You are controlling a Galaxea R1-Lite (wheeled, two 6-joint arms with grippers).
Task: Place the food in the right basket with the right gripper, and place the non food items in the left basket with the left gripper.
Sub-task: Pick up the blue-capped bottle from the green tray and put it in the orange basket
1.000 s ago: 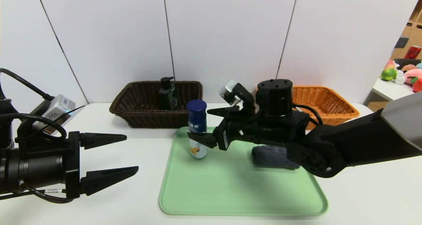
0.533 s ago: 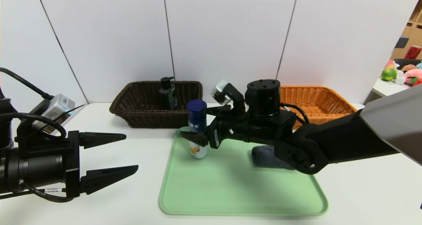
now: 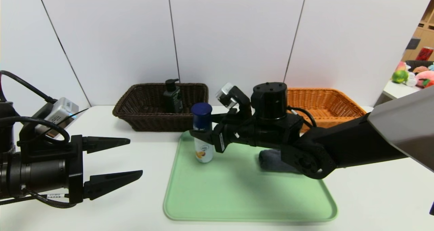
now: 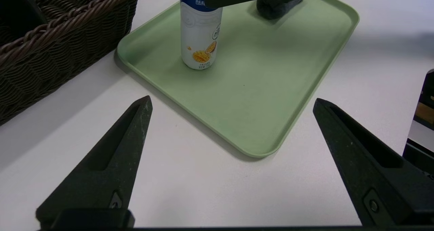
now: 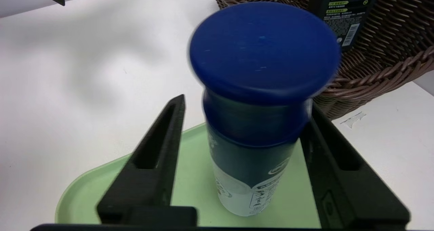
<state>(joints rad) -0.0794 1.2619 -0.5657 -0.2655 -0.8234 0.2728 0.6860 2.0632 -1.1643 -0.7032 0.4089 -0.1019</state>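
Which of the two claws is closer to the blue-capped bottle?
The right gripper: its fingers sit on either side of the bottle on the tray. The left gripper hovers open, off the tray.

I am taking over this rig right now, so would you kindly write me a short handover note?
Right hand: open around the blue-capped yogurt bottle, one finger touching, grip not closed.
Left hand: open, idle over the table left of the green tray.
Bottle stands upright on the tray; grey rolled cloth lies on the tray too.
Done: black pump bottle stands in the brown left basket.
Left: yogurt to the orange right basket, cloth to the left basket.
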